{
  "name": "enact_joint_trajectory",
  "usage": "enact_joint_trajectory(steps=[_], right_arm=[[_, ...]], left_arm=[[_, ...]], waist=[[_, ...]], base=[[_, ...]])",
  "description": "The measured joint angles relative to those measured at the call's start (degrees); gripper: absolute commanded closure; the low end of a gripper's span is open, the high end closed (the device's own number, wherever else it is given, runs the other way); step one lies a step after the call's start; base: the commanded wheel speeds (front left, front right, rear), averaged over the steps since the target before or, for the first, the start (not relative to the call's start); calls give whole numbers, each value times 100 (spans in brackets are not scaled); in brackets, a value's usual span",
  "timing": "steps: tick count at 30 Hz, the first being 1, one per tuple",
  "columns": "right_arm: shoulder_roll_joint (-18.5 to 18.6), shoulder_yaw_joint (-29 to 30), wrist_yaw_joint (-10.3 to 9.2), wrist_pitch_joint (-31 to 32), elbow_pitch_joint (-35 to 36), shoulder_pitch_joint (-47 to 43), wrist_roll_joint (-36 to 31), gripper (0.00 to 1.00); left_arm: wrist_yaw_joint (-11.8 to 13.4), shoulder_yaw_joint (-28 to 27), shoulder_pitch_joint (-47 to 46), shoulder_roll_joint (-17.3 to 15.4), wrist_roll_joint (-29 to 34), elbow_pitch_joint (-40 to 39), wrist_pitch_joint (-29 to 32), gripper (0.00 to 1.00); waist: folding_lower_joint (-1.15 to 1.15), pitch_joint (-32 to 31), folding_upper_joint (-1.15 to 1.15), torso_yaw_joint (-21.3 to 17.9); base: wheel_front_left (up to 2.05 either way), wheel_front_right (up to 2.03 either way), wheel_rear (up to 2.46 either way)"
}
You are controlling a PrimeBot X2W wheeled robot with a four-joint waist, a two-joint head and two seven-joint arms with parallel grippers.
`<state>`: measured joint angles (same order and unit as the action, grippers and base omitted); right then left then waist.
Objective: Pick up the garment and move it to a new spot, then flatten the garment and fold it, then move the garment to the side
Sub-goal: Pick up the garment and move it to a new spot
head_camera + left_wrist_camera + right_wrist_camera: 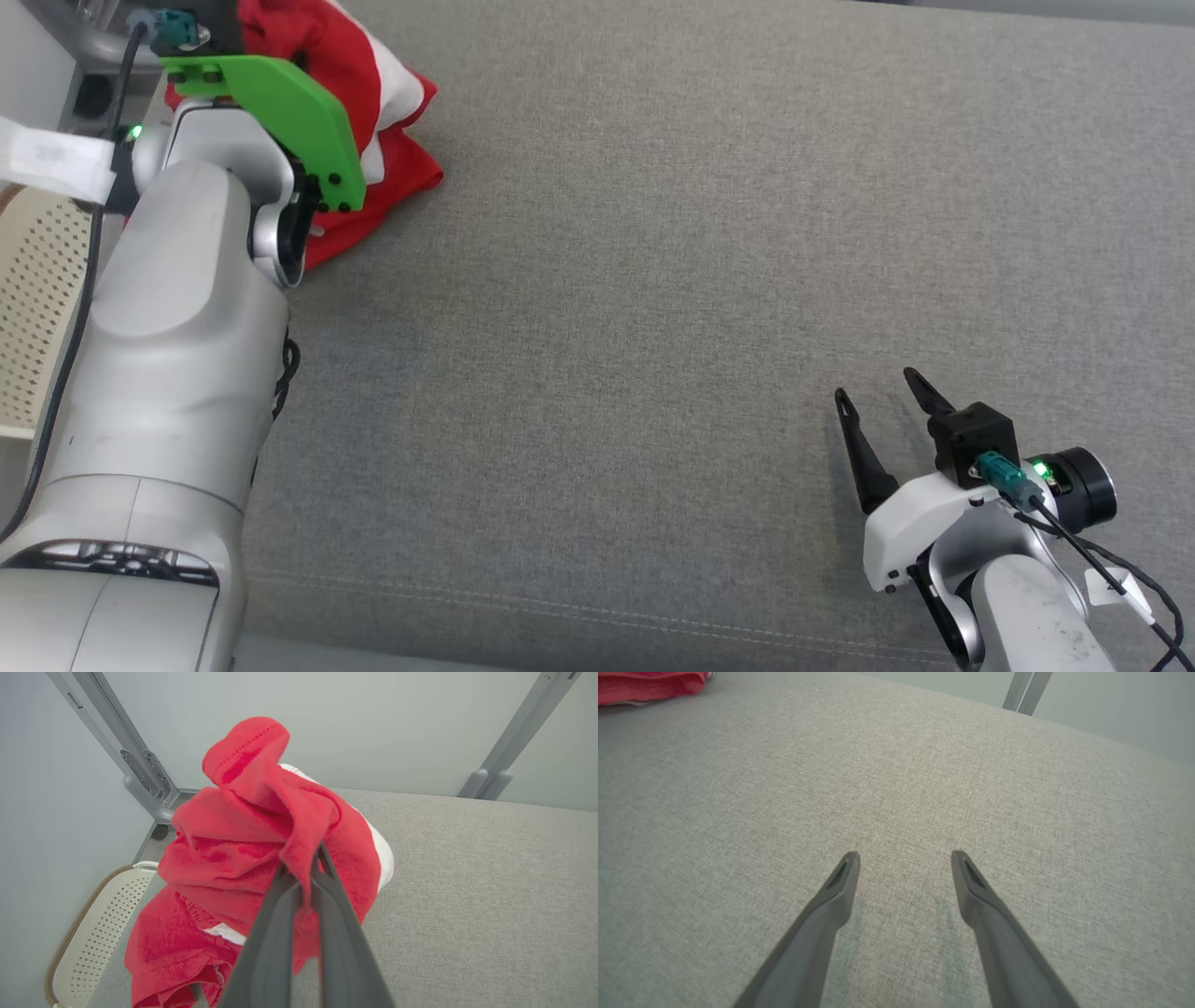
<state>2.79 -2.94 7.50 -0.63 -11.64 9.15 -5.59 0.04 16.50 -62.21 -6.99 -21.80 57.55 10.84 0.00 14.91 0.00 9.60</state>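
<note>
Crumpled, soft red-and-white garment (219, 858) heaps at the far left corner of the grey woven cushion (653, 280); left gripper (302, 859) pinches a fold, right gripper (904, 856) fingers apart.

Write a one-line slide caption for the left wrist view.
Left gripper shut on a fold of the crumpled red-and-white fabric garment, which rests on the grey woven surface.
</note>
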Motion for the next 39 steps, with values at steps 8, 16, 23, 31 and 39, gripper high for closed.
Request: enact_joint_trajectory(steps=[8, 16, 23, 31, 39], right_arm=[[0, 58, 0, -108, -175, -84, 147, 0], [1, 143, 0, -205, -145, -162, 145, 0], [4, 224, 0, -231, 7, -151, 97, 0], [7, 183, 0, -234, 94, -46, 133, 0], [8, 183, 0, -248, 85, -36, 177, 0]], left_arm=[[-348, 190, -291, 313, -220, -448, -219, 100], [-516, 1087, -221, 401, -1025, -1301, 23, 100], [-47, 2079, 25, 412, -2268, -2435, -34, 100], [378, 2735, 204, 430, -2959, -2494, -203, 100], [502, 2761, 680, 415, -3348, -1213, -734, 0]], waist=[[0, -454, 0, -211], [0, -761, 0, -878], [0, -852, 0, -1507], [0, -732, 0, -2106], [0, -433, 0, -2286]], base=[[0, 0, 0], [0, 0, 0], [0, 0, 0], [0, 0, 0], [0, 0, 0]])
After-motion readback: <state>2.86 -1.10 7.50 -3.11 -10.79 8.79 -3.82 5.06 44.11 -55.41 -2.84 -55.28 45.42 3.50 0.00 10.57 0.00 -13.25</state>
